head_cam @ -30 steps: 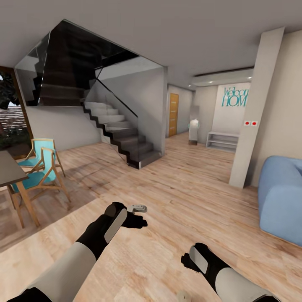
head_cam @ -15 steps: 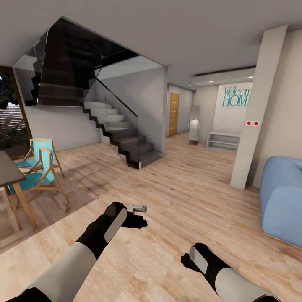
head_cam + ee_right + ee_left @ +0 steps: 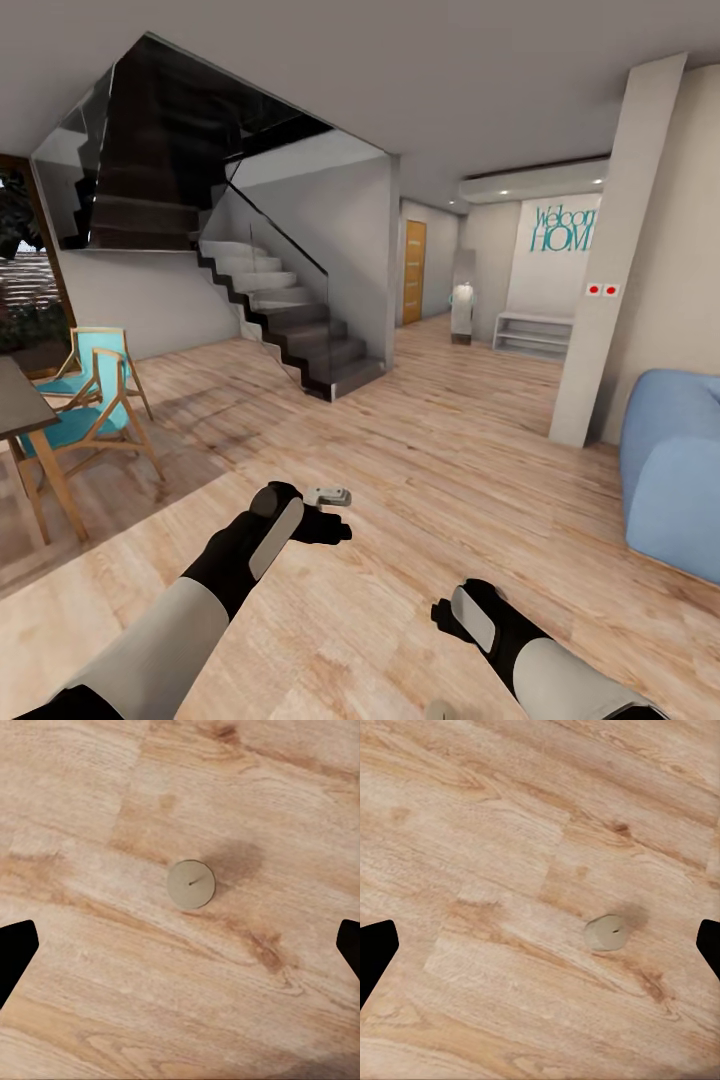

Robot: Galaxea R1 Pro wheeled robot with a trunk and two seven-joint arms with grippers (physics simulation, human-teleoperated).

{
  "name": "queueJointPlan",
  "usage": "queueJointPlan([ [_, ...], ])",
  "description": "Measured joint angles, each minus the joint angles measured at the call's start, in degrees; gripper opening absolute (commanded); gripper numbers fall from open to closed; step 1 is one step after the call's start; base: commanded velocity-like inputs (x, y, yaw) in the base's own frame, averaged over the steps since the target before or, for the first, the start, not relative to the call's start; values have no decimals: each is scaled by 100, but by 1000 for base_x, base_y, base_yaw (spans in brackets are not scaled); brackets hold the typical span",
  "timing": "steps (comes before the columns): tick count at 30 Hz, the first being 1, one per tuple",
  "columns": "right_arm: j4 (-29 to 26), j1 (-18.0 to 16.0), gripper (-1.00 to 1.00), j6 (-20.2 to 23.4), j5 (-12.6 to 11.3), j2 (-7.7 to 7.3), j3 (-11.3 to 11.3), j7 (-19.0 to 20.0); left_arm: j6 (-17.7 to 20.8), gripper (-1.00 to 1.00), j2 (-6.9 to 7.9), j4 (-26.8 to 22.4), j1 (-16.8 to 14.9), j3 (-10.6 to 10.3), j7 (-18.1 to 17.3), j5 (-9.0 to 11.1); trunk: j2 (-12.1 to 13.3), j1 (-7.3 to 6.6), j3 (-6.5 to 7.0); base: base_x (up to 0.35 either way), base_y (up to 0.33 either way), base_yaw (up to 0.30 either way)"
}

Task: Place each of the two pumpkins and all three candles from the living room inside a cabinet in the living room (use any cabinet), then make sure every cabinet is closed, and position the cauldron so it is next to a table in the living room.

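One tan candle (image 3: 190, 883) stands upright on the wooden floor, seen from above with its wick showing. It lies straight below my right gripper (image 3: 180, 952), which is open and well above it. The same candle (image 3: 606, 933) appears under my left gripper (image 3: 540, 952), also open and holding nothing. In the head view the candle (image 3: 437, 710) peeks in at the bottom edge beside my right arm, and both arms reach forward over bare floor. The pumpkins, the cabinet and the cauldron are out of view.
A dark dining top on wooden legs (image 3: 22, 412) and turquoise chairs (image 3: 95, 400) stand at the left. A staircase (image 3: 290, 320) rises ahead, a pillar (image 3: 610, 260) and a blue sofa (image 3: 675, 470) are at the right. Open wooden floor stretches toward a hallway.
The whole head view has drifted slightly, so the chairs sit further left and the sofa further right. Both arms keep the same pose.
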Motion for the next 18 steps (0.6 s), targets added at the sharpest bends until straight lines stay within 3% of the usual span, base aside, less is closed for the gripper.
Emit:
queueJointPlan([
  [9, -4, 4, 100, -22, 0, 5, 6, 9, 34, 100, 6, -185, 0, 23, -71, 23, -361, 198, -162, 0, 0, 0],
  [18, 0, 4, 100, -15, 0, 6, 7, 10, 482, 100, 20, -937, 5, 32, -1127, 112, -722, 395, -323, 0, 0, 0],
])
